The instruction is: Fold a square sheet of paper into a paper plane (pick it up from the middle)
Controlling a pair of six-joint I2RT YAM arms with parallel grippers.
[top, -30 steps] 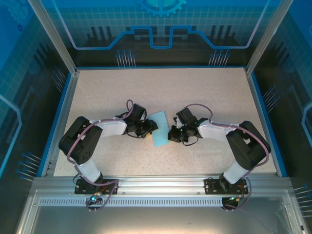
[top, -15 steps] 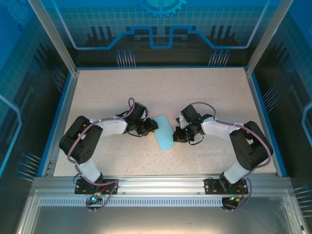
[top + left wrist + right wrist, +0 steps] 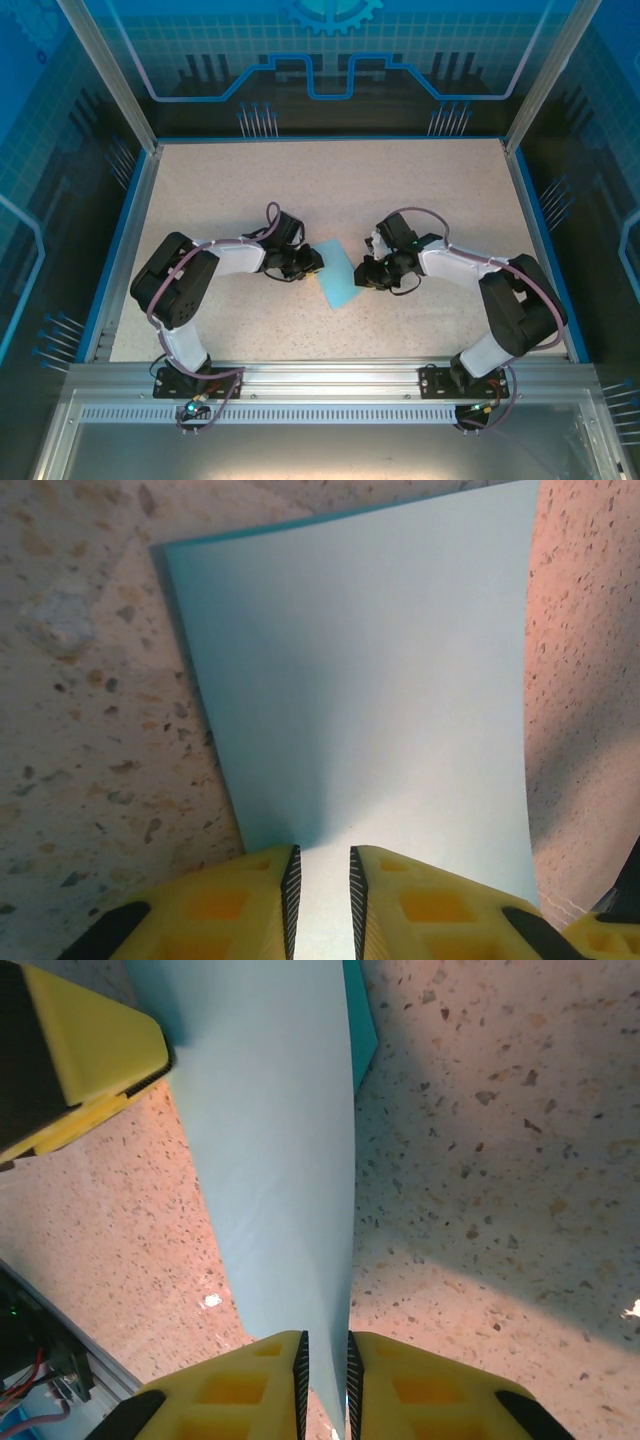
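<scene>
**Sheet slotted edge-on between two near-closed grippers**

Top view: the square sheet of paper (image 3: 338,276) spans between the left gripper (image 3: 309,262) and the right gripper (image 3: 363,276), one at each edge, probably to steady it for a crease. A second earlier, the right gripper sat farther from its base, and the sheet hugged the left one.

Left wrist: the sheet runs ahead out of a narrow slit between the jaws.

Right wrist: likewise, with the sheet curling ahead. Whether either truly pinches, I cannot tell.

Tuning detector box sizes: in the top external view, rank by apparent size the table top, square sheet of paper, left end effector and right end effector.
1. table top
2. square sheet of paper
3. left end effector and right end effector: these look alike, so they are left unranked.
</scene>
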